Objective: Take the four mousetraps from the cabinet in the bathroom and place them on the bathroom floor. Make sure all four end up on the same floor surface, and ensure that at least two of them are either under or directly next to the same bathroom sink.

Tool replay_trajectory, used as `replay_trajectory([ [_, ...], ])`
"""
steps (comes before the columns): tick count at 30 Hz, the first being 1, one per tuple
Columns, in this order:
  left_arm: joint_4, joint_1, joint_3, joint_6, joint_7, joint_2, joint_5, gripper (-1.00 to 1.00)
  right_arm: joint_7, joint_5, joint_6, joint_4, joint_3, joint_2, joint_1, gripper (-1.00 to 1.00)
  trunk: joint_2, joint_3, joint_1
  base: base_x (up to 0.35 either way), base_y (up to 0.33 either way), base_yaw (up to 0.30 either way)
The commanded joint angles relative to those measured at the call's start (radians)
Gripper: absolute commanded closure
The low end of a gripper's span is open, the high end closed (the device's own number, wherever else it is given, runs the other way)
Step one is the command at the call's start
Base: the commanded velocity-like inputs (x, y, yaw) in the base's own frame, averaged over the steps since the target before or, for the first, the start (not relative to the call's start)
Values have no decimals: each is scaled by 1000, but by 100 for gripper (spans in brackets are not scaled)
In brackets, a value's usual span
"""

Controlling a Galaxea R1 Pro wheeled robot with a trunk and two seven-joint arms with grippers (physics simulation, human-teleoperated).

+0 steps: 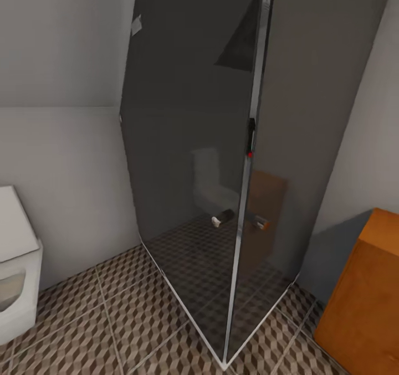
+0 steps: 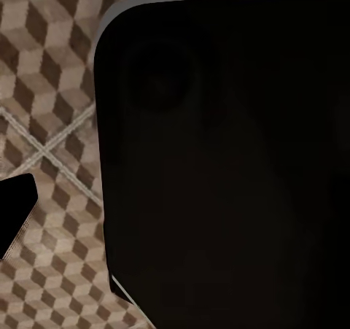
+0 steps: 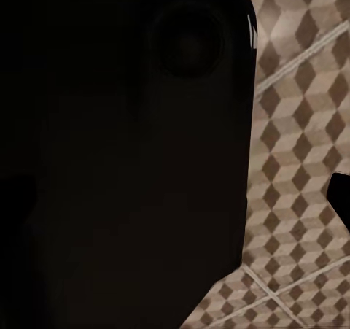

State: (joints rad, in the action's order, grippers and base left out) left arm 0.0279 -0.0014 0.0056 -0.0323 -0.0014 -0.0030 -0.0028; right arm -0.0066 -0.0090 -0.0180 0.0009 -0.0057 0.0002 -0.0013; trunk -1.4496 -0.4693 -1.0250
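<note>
The orange-brown wooden cabinet shows one corner at the lower right of the head view, its side and smooth top facing me. The bathroom floor of cube-patterned tiles runs along the bottom, and it also lies below each wrist camera. A black fingertip edges into the left wrist view, and another fingertip into the right wrist view. Whether either gripper is open or shut cannot be told. The mousetraps and the sink are out of view.
A tall dark glass shower enclosure with a chrome corner post stands straight ahead, its corner pointing at me. A white toilet sits at the left against a grey wall. A dark robot part blocks much of both wrist views.
</note>
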Motion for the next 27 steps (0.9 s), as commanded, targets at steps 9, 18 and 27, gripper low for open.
replay_trajectory([
  [9, 0, 0, 1, -3, 0, -1, 0, -100, -1, -1, -2, 0, 0, 0, 0, -100, 0, -1, 0, 0, 0, -248],
  [18, 0, 0, 1, -4, 0, -2, 0, -100, -1, -1, -2, 0, 0, 0, 0, -100, 0, -1, 0, 0, 0, -248],
  [27, 0, 0, 1, -4, 0, -2, 0, -100, -2, 0, -2, 0, 0, 0, 0, -100, 0, -1, 0, 0, 0, -248],
])
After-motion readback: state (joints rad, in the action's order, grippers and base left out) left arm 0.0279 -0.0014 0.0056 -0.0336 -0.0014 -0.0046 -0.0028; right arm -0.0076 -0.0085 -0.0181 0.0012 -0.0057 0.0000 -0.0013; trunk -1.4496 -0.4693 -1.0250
